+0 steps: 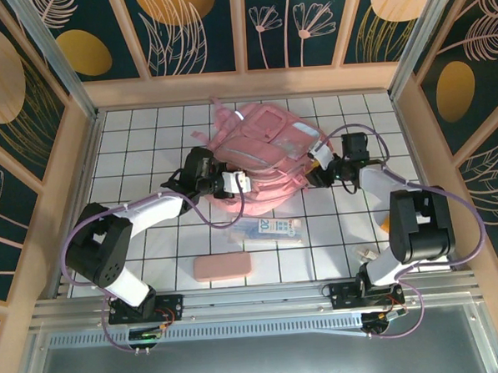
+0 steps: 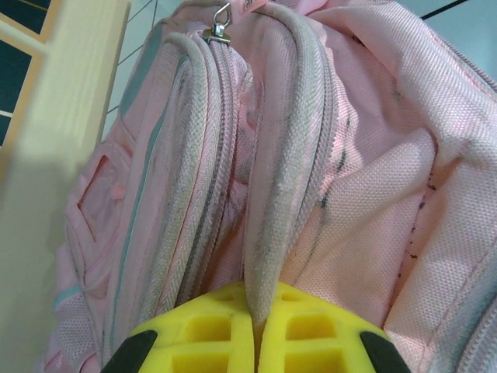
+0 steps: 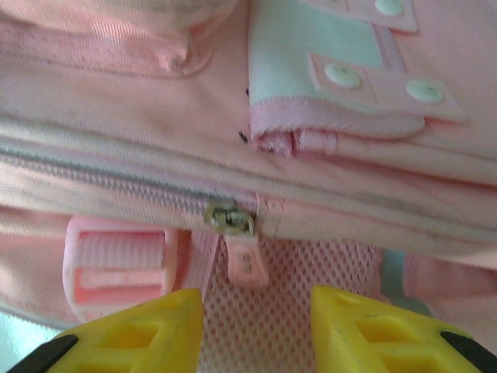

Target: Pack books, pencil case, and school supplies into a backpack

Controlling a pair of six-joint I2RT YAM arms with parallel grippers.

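Left gripper [image 2: 260,342] is clenched on the backpack [image 1: 268,148], its yellow pads [image 2: 194,338] pinching a grey-piped zipper ridge [image 2: 283,179] that runs up from between them toward 12 o'clock. From above, this grip sits on the bag's edge at 8 o'clock. Right gripper [image 3: 256,326] stands released at the bag's 3 o'clock side, jaws apart around nothing, with pink mesh showing through the gap. A brass zipper slider [image 3: 227,217] and its pink pull tab [image 3: 245,264] hang just above the gap, untouched. The backpack lies on the tiled table [image 1: 146,129] toward 12 o'clock, its far edge near the back wall [image 1: 244,85]. Bare tiles stretch at 9 o'clock and at 3 o'clock of the bag, out to the side walls. The clear packet [image 1: 266,229] lies just beside the bag's 6 o'clock edge, and the pink pencil case [image 1: 223,266] rests apart from it at 7 o'clock, near the table's front edge
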